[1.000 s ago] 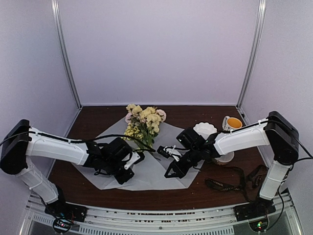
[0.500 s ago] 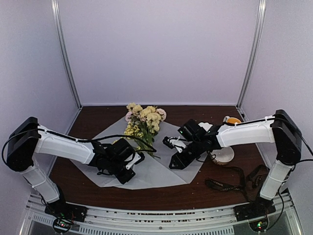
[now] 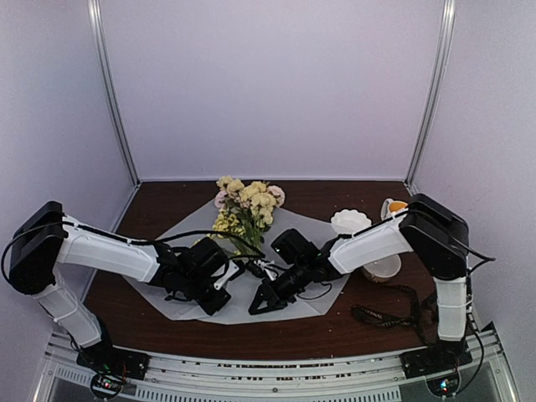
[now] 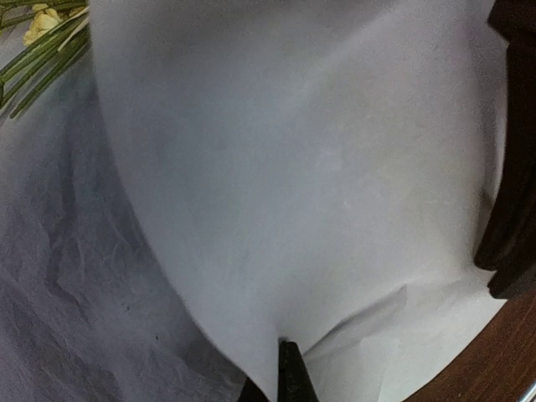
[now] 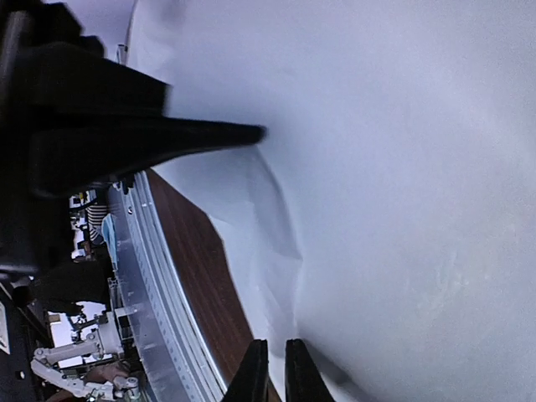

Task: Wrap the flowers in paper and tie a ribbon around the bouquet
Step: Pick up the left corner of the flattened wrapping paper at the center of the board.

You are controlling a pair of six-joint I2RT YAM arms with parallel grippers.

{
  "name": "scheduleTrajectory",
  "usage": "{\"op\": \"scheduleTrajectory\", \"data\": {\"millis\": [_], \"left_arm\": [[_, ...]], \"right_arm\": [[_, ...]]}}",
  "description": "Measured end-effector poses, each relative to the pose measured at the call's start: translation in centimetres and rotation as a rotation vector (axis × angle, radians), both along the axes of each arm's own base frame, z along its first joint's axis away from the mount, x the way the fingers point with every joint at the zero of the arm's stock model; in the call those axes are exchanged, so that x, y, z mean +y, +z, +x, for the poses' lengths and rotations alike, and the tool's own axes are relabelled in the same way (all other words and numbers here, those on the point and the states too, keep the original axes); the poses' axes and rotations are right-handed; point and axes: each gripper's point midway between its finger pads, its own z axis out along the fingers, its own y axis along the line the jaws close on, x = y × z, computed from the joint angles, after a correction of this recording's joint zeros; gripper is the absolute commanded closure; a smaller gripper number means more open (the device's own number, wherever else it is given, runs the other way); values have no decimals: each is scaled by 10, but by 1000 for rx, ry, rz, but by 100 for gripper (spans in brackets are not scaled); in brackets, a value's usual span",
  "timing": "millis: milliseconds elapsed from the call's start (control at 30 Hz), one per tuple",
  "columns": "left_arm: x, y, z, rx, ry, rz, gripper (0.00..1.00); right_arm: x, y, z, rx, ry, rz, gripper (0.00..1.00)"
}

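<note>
Top external shows you the paper [image 3: 293, 285] spread on the brown table [image 3: 167, 197], its near edge close to the table's front, with both grippers crowded together there. Your left gripper [image 4: 289, 377] is fully closed, pinching up a fold of paper. Your right gripper [image 5: 270, 373] is closed to a slit on the near edge. The flowers [image 3: 247, 205] lie on the paper's far part, and the ribbon [image 3: 394, 316] lies on bare wood at the right.

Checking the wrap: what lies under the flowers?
Paper lies under the flowers' stems, spread on the brown table. Stem ends, between left arm and right arm, cannot be made out.
</note>
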Motion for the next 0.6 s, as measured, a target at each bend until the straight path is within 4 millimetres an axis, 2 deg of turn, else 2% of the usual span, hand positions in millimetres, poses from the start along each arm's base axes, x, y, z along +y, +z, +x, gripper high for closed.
{"op": "scheduleTrajectory", "data": {"millis": [67,100,133,200,300,400,500,567,600], "left_arm": [[1,0,-1,7,6,-5,78],[1,0,-2,9,8,-7,64],[2,1,-2,11,13,-7,54],[6,4,-2,15,34,-8,41],[15,20,3,15,108,-38,34],[36,49,24,1,282,-118,31],[82,65,47,17,563,-195,28],[114,59,46,38,725,-215,21],[128,52,37,58,793,-211,15]], "right_arm": [[1,-16,-5,58,6,-28,96],[2,-17,-5,69,9,-30,97],[3,-17,-3,75,9,-35,97],[3,-16,0,72,5,-53,97],[0,-17,6,58,-3,-85,98],[-2,-17,7,53,0,-106,99],[-3,-17,8,39,0,-127,100],[-4,-17,9,31,4,-139,100],[-4,-17,9,26,4,-147,100]]}}
